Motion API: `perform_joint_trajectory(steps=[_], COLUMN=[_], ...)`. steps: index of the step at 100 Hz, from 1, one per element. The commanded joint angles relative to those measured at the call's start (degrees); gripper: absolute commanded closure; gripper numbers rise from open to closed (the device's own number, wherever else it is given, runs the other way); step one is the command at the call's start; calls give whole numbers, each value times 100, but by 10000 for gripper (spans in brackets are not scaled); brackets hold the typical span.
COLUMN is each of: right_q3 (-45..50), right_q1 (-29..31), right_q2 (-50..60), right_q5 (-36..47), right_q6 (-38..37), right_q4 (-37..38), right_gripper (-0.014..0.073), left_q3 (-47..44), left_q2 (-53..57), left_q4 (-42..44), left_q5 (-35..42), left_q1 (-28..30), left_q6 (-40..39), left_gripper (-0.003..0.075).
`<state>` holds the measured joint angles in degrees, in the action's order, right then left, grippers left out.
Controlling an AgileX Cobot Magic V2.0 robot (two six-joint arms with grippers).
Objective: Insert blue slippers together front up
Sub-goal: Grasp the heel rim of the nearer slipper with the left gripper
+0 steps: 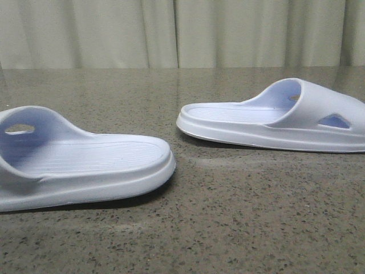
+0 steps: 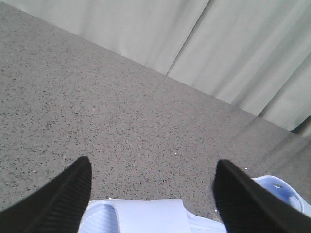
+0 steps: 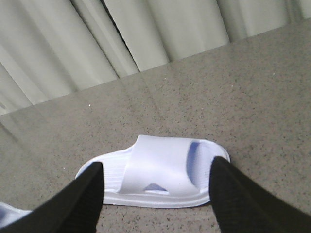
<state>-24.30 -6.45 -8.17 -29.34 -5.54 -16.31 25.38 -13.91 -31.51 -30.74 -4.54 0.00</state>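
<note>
While lying sole-down and well apart on the speckled table (image 1: 239, 217), left bare stone between the heels and met a curtain (image 1: 171, 31) at the far edge. Spread wide, left gripper (image 2: 153, 194) and right gripper (image 3: 155, 199), holding nothing. Pale blue-white: left slipper (image 1: 85, 162), right slipper (image 1: 274, 120).

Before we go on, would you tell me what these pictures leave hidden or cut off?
- Front view: near slipper toe end cut by left edge; far slipper toe cut by right edge.
- Left wrist view: slipper cut by bottom edge, behind the left gripper.
- Right wrist view: right gripper fingers cover the slipper's ends.
- Front view shows neither arm.
</note>
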Motion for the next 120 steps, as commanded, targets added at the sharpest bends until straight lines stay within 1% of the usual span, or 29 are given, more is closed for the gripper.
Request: perform_joint_trajectory(steps=[1, 8, 20, 45, 63, 120], right_q3=[-203, -203, -203, -203, -203, -203], right_q1=[2, 2, 2, 2, 2, 2], right_q2=[-125, -125, -125, -125, -125, -125], right_q5=[667, 733, 784, 794, 794, 775], right_q6=[6, 6, 6, 6, 6, 6], right_q4=[-57, -57, -57, -57, -57, -57], right_gripper=[180, 180, 180, 180, 180, 180], left_q3=[193, 141, -60, -532, -731, -772], left_q2=[-101, -101, -101, -152, -463, -1867], left_q4=[-156, -156, -156, -156, -193, -841], left_q5=[314, 337, 523, 829, 1201, 1250], left_q1=[-36, -36, -36, -36, -36, -36], left_q6=[0, -93, -750, -1520, -1543, -1543], left_gripper=[190, 190, 190, 190, 190, 190])
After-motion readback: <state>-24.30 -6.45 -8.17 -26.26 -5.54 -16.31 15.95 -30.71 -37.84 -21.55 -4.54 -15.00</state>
